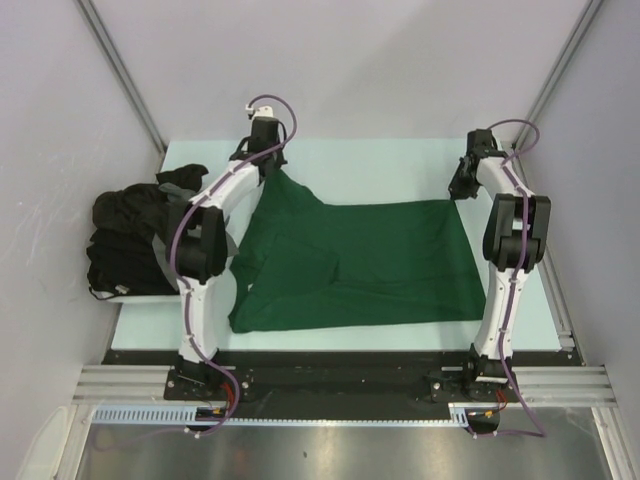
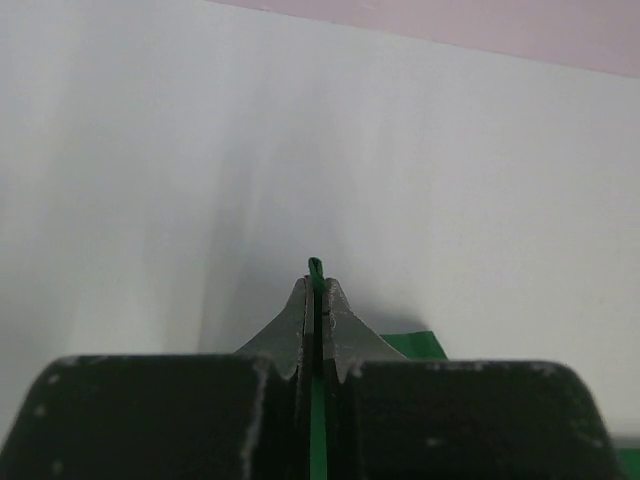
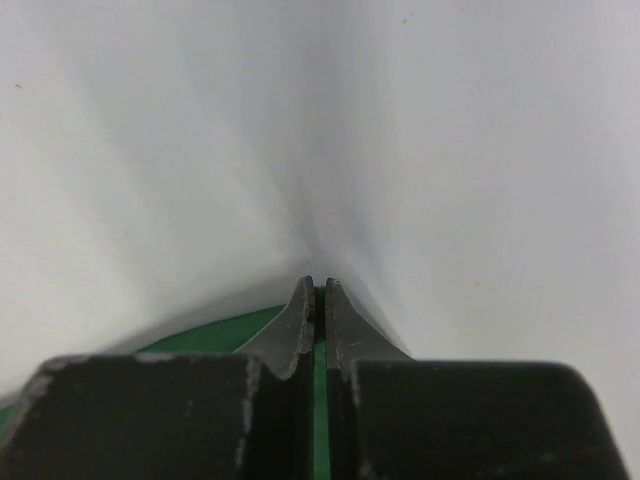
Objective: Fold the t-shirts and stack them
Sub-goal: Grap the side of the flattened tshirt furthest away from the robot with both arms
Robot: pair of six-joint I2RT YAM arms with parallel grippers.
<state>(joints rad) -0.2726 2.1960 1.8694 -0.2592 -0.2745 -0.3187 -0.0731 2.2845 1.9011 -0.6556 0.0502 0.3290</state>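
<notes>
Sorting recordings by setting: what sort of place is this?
Likely a robotics lab cell, not a home: plain partition walls box in a pale table, and an aluminium mounting rail runs along its near edge.

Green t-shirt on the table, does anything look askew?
Yes. The green t-shirt is rumpled into diagonal folds on its left, drawn up to the left pincer; its right part lies flat by the right pincer.

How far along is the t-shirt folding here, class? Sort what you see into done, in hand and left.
Done: no folded tee or stack shows. In hand: the green tee lies spread out, with the left tool and right tool each shut on a far corner. Left: folding it, then the dark tees heaped to its left.
</notes>
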